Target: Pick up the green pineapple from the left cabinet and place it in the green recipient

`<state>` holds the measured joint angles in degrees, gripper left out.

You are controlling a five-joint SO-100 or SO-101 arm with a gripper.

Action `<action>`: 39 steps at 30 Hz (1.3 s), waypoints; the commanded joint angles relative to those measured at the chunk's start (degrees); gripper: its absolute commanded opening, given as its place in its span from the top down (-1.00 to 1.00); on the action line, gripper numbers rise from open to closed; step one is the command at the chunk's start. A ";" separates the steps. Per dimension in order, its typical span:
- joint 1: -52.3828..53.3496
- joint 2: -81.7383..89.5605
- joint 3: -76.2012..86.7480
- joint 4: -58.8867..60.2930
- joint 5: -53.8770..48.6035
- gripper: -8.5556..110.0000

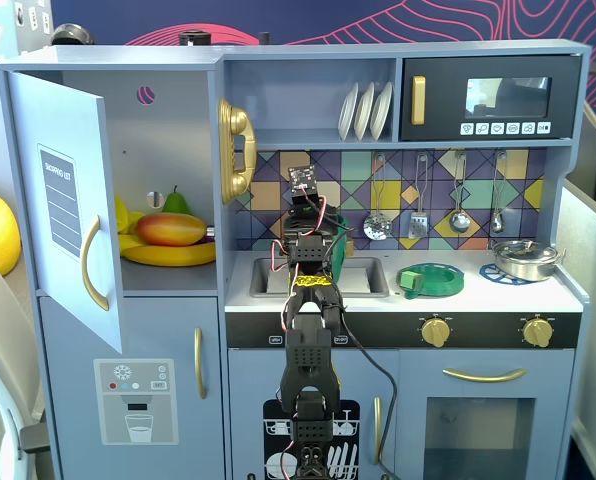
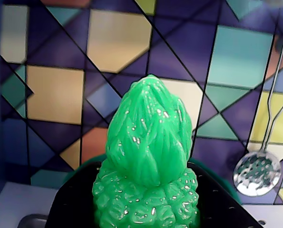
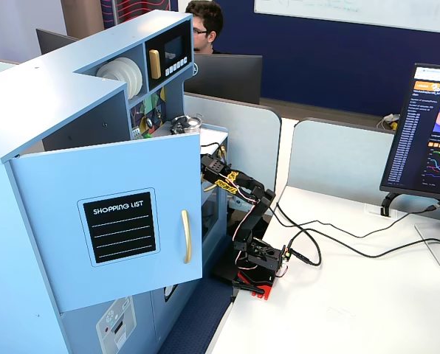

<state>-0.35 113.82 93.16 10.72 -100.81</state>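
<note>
Pineapple first: the small green toy fills the middle of the wrist view, crown pointing up and away from the camera, bumpy body at the bottom edge, with the dark rim of the green pot curving round behind and beside it. From that, it looks to sit over or partly inside the pot's mouth, near the tiled back wall, with a slotted spoon hanging to the right. In a fixed view from the front, the arm reaches up over the counter by the sink, and a sliver of the pot shows just right of the wrist; the toy itself is hidden there. The gripper is seen only from behind there, but in the wrist view the fingers pinch the toy. The left cabinet stands open with a mango, a pear and bananas inside, well apart from the arm. The toy looks like hollow glossy plastic: light, stiff, not fragile, but slick on the smooth leaf tips. The knobbly body offers the better hold, across its widest part, since the tapering crown would tend to squirt out of a squeeze. Being light, it may bounce or tip on the pot's rim if released off-centre.
</note>
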 commanded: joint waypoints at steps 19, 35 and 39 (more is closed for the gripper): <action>0.18 -17.31 -20.65 -5.10 1.23 0.79; 0.70 -15.38 -18.46 -6.06 8.53 0.33; 0.62 -8.17 -10.90 -7.56 6.77 0.35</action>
<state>-0.35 97.56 78.93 6.50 -92.99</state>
